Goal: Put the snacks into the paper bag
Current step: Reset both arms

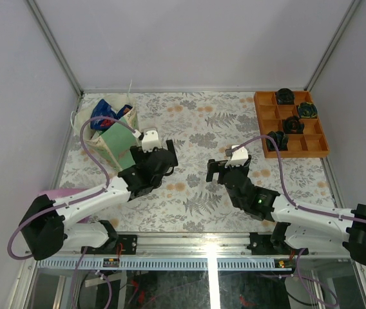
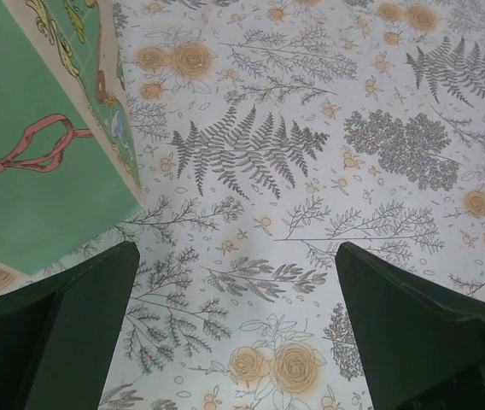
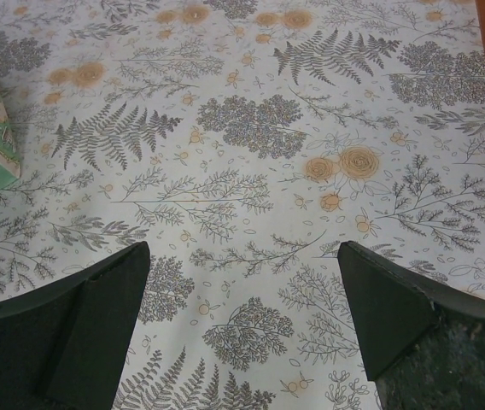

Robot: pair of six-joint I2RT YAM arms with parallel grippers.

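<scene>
**Both grippers wide open, snacks sitting in the bag**

I'm looking down on the table (image 1: 199,122), its whole top printed with ferns and roses. The left arm (image 1: 93,198) reaches in from the near left corner and the right arm (image 1: 318,215) from the near right, both bent toward the middle.

The paper bag (image 1: 113,143) stands upright at the far left of the table. Its mint-green side faces me and thin string handles stick up from its rim. At the far right lies the orange tray (image 1: 317,152), divided into compartments, with dark round objects (image 1: 285,96) in four of them.

The snacks (image 1: 109,122) I can make out sit in the bag's open mouth. A blue packet (image 1: 102,114) is on top, and the rest are too bunched to tell apart.

The left gripper (image 2: 236,256) hovers just beside the bag's near right corner without touching it. Its fingers (image 2: 80,325) are spread wide, with only the printed tabletop between them. The right gripper (image 3: 242,256) hangs over the middle of the table, well apart from bag and tray. Its fingers are equally far apart and hold nothing.
</scene>
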